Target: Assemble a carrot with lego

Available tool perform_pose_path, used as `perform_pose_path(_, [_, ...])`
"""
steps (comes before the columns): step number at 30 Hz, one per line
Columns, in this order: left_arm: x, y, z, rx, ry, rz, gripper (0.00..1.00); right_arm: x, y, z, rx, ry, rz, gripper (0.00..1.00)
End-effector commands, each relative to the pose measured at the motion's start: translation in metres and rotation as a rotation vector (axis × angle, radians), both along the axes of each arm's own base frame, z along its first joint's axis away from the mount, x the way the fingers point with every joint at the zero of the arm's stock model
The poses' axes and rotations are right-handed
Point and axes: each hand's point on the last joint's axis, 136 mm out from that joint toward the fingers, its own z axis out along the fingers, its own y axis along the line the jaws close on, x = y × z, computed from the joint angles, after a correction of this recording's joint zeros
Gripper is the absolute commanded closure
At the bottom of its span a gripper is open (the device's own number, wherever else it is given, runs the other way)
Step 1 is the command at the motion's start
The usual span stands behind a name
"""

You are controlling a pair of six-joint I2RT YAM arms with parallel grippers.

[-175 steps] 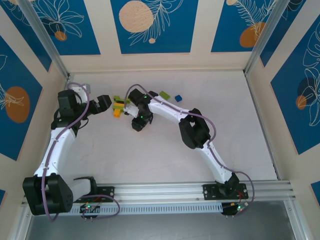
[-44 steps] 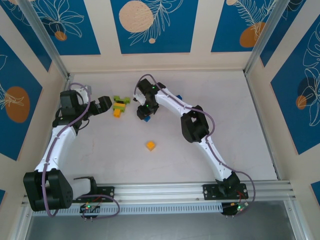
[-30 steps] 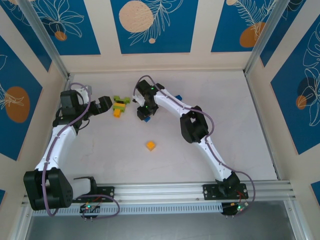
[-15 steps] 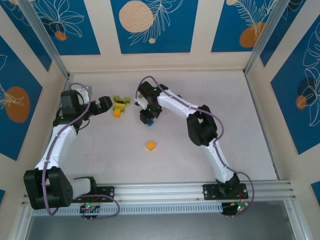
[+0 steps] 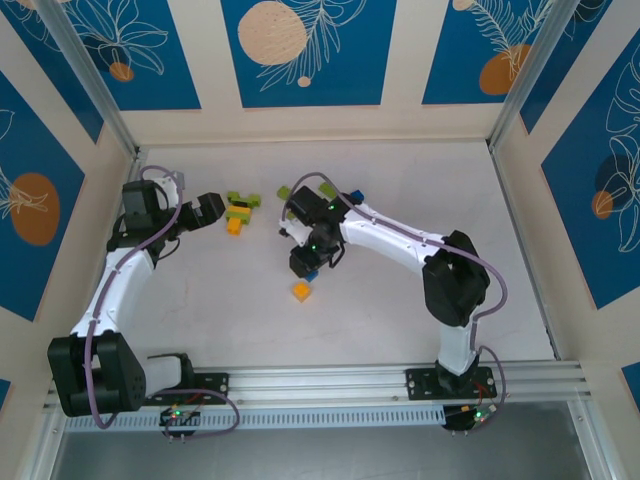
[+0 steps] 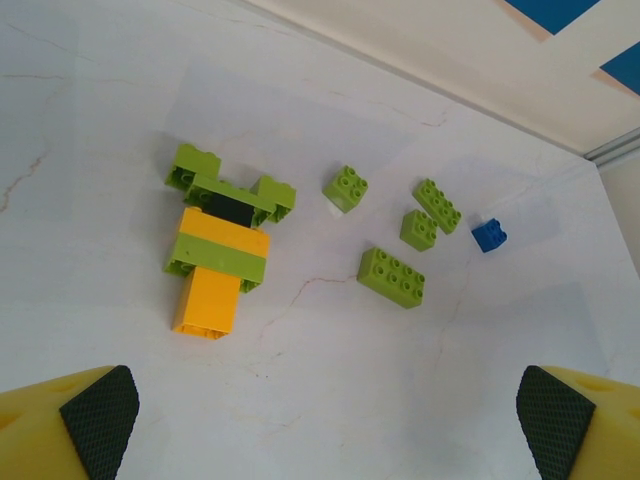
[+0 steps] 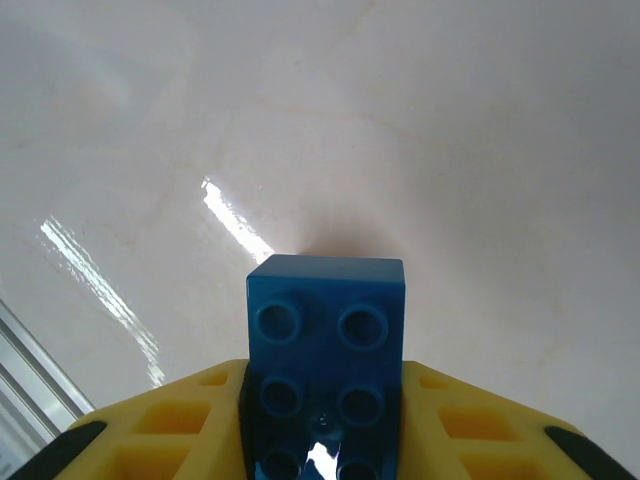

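I see bright, even, diffuse light from overhead in the top view, with the pale surface (image 5: 200, 290) evenly lit. Shadows there are faint and soft-edged, colours read cleanly, and the whole frame looks sharp.

In the left wrist view the lego (image 6: 220, 255) is crisp, and each piece has a thin, soft shadow at its side. The left tool (image 6: 325, 415) sits at the bottom corners, and its pads (image 6: 95, 410) look slightly soft.

In the right wrist view, white streaks of glare cross the glossy surface on the left. The blue brick (image 7: 325, 340) is sharp, with a dull shadow just behind it and a small bright highlight near its lower edge.
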Motion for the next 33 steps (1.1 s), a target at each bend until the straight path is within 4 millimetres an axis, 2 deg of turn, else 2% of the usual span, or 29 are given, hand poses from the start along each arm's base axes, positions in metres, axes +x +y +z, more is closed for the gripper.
perform_pose_path(1, [0.003, 0.001, 0.002, 0.027, -0.010, -0.009, 0.01, -0.011, 0.011, 0.003, 0.050, 0.020, -0.012, 0.65])
perform_pose_path(9, [0.003, 0.001, 0.003, 0.032, -0.008, -0.007, 0.00, -0.019, 0.021, -0.015, 0.033, 0.047, 0.011, 0.65])
perform_pose_path(16, [0.003, 0.001, 0.002, 0.029, -0.006, -0.009, 0.00, -0.022, 0.014, -0.030, -0.007, 0.053, 0.013, 0.65])
perform_pose_path(33, [0.003, -0.001, 0.002, 0.022, -0.007, -0.015, 0.00, -0.027, 0.011, -0.051, -0.029, 0.074, 0.008, 0.66])
